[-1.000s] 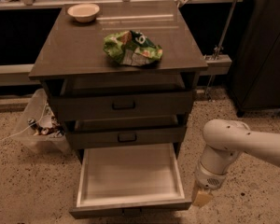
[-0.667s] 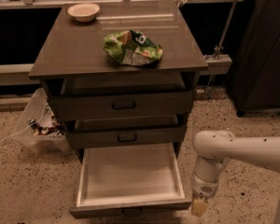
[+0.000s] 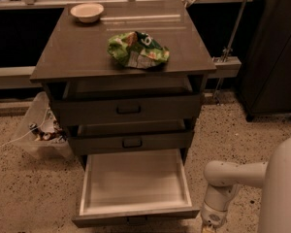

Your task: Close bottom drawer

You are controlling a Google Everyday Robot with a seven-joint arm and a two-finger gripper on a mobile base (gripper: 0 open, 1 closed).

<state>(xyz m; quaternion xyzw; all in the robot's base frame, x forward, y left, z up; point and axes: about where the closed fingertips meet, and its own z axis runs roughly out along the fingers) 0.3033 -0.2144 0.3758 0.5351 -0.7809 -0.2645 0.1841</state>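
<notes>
While dropping lower over the last second, reached the bottom edge of view with the gripper (image 3: pixel 207 226), just right of the bottom drawer (image 3: pixel 136 181) front corner | drawer unmoved, fully pulled out, pale inside showing | probably lining up a push on the front | grip state: cannot tell; no load or contact visible

Indoor robot test space, like an office or lab. A speckled hard floor (image 3: pixel 24 193) lies under a grey-brown three-drawer unit. Its worktop (image 3: pixel 77 57) holds a pale bowl (image 3: pixel 87 11) and a green snack bag (image 3: pixel 138 49). A clear plastic bin (image 3: pixel 36 130) sits left of the unit and a dark cabinet (image 3: pixel 276 47) stands far right. The white robot arm's hand (image 3: pixel 208 224) hangs at the lower edge, right of the open bottom drawer (image 3: pixel 136 216).
</notes>
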